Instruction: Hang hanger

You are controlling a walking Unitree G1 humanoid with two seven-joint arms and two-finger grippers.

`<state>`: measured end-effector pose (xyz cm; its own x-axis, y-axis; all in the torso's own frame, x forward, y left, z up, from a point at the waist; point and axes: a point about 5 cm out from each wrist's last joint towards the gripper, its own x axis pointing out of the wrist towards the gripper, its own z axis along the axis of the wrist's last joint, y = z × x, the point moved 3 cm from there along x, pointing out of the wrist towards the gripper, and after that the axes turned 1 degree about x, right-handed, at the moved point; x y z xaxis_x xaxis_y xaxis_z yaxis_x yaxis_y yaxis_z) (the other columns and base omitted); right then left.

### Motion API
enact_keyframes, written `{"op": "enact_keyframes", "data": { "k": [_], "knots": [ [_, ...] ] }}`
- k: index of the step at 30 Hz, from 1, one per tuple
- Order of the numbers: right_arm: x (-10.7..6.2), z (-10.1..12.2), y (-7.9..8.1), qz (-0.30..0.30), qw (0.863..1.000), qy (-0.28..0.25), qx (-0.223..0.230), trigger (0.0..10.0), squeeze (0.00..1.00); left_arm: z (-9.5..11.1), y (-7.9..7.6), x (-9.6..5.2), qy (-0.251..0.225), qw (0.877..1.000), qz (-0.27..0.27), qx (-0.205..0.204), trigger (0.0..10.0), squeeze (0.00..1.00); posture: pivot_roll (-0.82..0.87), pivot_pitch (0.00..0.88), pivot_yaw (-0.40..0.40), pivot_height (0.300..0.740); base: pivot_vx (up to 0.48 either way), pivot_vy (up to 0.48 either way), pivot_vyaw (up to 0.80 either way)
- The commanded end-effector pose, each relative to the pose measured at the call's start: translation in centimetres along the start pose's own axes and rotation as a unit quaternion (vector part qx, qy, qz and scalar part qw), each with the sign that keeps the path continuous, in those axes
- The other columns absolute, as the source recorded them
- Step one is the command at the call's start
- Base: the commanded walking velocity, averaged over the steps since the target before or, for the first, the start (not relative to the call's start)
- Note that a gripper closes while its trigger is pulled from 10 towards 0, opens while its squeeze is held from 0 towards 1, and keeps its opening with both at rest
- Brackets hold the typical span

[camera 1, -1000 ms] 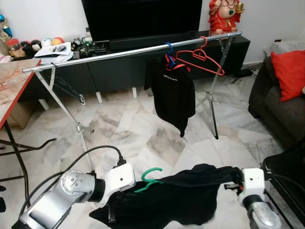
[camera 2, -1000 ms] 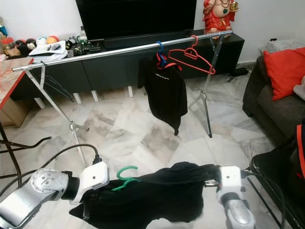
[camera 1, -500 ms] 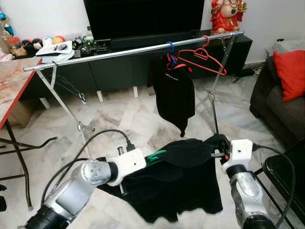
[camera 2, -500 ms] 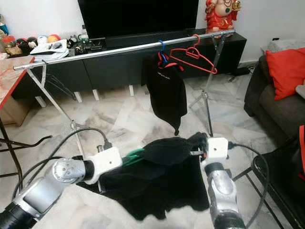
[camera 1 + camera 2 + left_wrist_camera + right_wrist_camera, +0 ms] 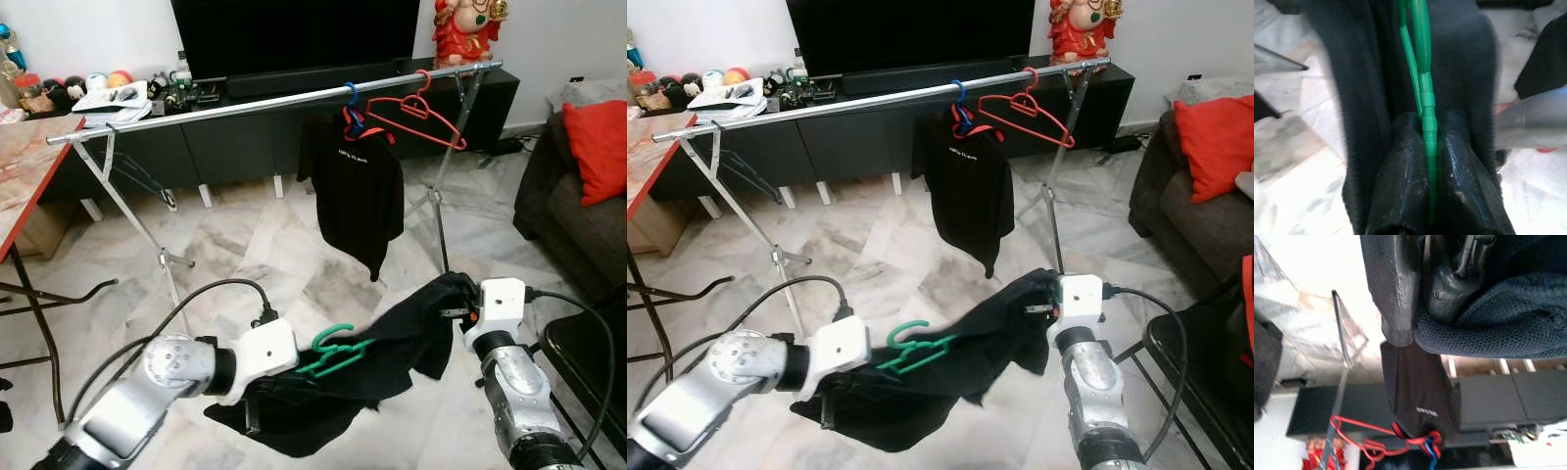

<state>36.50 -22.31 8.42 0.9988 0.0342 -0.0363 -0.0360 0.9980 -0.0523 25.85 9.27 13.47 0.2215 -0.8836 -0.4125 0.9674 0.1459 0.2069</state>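
**Both grippers hold a black garment on a green hanger, low before the clothes rail**

At far left stands a red-edged table [image 5: 29,186], and behind it a black TV cabinet [image 5: 235,147] runs along the wall, with small clutter on its left end. A silver clothes rail [image 5: 245,106] on folding legs spans the room above the marble floor [image 5: 265,264].

The left gripper [image 5: 1427,161] sits low at the near left, its two fingers [image 5: 1405,186] pressed together on the green hanger [image 5: 333,351], with black cloth bunched on both sides. The black garment [image 5: 392,338] drapes from the hanger across to the right gripper [image 5: 1425,308], whose fingers are clamped on a fold of it. The garment sags between the two arms, well below the rail.

On the rail's right half hangs a black T-shirt [image 5: 358,191] on a blue hanger [image 5: 350,103], with an empty red hanger [image 5: 416,113] just beside it. Farther right, a red figurine [image 5: 462,29] stands on the cabinet, and a dark sofa carries a red cushion [image 5: 598,147].
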Motion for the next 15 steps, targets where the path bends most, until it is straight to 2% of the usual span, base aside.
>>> {"op": "enact_keyframes", "data": {
  "k": [1, 2, 3, 8, 11, 15],
  "knots": [
    [-0.3, -0.8, -1.3, -0.029, 0.999, 0.026, 0.001, 0.0, 0.0, 2.1, -0.1, -1.2, -0.067, 0.998, -0.01, -0.008, 10.0, 0.0, 0.03, 0.059, 0.038, 0.74, 0.0, 0.0, 0.0],
    [-0.3, -0.8, -1.3, -0.029, 0.999, 0.026, 0.001, 0.0, 0.0, 2.1, -0.1, -1.2, -0.067, 0.998, -0.01, -0.008, 10.0, 0.0, 0.03, 0.059, 0.038, 0.74, 0.0, 0.0, 0.0],
    [-0.5, -1.1, -1.7, -0.037, 0.999, 0.035, 0.001, 0.0, 0.0, 2.5, 0.4, -1.6, -0.088, 0.996, 0.005, -0.017, 10.0, 0.0, 0.03, 0.06, 0.038, 0.74, 0.0, 0.0, 0.0],
    [-0.6, -1.4, -1.9, -0.04, 0.998, 0.042, 0.001, 0.0, 0.0, 2.7, 0.6, -2.0, -0.101, 0.995, 0.014, -0.023, 10.0, 0.0, 0.03, 0.061, 0.038, 0.74, 0.0, 0.0, 0.0],
    [-1.1, -2.5, -1.8, -0.044, 0.997, 0.062, 0.007, 0.0, 0.0, 4.3, -0.4, -3.4, -0.158, 0.986, -0.027, -0.041, 10.0, 0.0, 0.03, 0.063, 0.039, 0.74, 0.0, 0.0, 0.0],
    [-1.4, -3.2, -1.6, -0.046, 0.996, 0.076, 0.01, 0.0, 0.0, 4.8, -0.7, -4.3, -0.185, 0.981, -0.045, -0.05, 10.0, 0.0, 0.03, 0.063, 0.039, 0.74, 0.0, 0.0, 0.0]
  ]
}}
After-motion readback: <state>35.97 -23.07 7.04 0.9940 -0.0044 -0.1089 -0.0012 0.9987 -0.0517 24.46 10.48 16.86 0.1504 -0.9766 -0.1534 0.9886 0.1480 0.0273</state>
